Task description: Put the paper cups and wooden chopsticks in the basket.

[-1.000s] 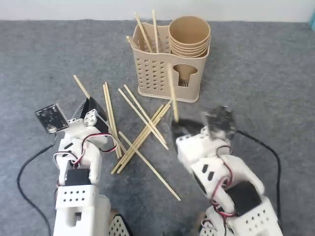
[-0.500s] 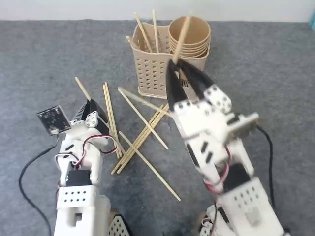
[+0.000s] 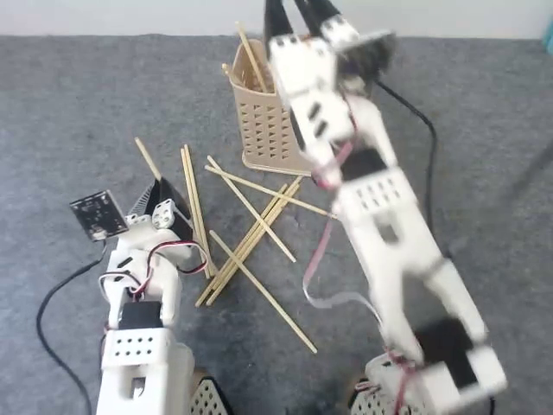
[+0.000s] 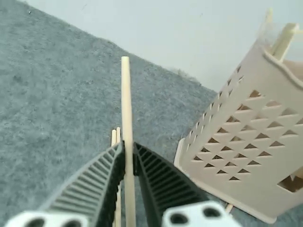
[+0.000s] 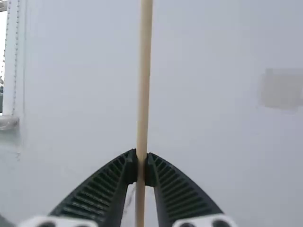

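My left fingers [image 4: 127,147] are pressed together on a wooden chopstick [image 4: 125,94], a pale round stick that runs straight out past the ribbed black tips. My left wrist view puts the basket [image 4: 236,142] just beyond: beige plastic, its wall pierced with rows of small triangular holes. The high view places those same left fingers [image 3: 160,192] low over the surface [image 3: 86,104], with the held stick [image 3: 145,157] slanting up and away from them. My right fingers [image 5: 141,158] pinch a second chopstick [image 5: 143,71] the same way, tips closed tight on it. The right wrist view sets it upright against a plain pale wall [image 5: 227,142]. The high view shows what that camera cannot. My right arm [image 3: 371,190] stretches far forward across the basket [image 3: 263,130], and the right fingers [image 3: 294,10] are raised above it at the far edge of the surface. Standing chopsticks [image 3: 251,56] lean out of the basket's left compartment. Between my two arms, loose chopsticks [image 3: 251,233] lie crossed in a scattered heap on the grey, fuzzy, carpet-like surface, just in front of the basket.
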Controlling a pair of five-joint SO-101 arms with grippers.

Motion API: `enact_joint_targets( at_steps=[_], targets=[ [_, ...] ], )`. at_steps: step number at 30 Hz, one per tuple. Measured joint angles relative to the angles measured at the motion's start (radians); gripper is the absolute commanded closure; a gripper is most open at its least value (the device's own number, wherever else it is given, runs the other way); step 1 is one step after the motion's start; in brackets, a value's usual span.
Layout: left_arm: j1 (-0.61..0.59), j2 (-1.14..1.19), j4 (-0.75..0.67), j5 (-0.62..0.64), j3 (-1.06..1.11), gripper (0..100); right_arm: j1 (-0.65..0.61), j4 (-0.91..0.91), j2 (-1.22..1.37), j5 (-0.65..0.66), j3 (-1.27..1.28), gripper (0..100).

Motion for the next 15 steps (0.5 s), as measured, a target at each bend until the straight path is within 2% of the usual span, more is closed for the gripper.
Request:
enact_joint_targets(
  at_steps=[3, 8, 15],
  targets=[
    [0.0, 0.0, -0.014, 0.0, 0.0, 99, 0.018, 0.0, 0.161, 0.0, -0.117, 96.7],
    [-0.003, 0.0, -0.02, 0.0, 0.0, 99, 0.031, 0.0, 0.244, -0.018, -0.138, 83.4],
    [-0.002, 0.0, -0.02, 0.0, 0.0, 99, 0.031, 0.064, 0.196, -0.055, -0.054, 86.1]
  ],
)
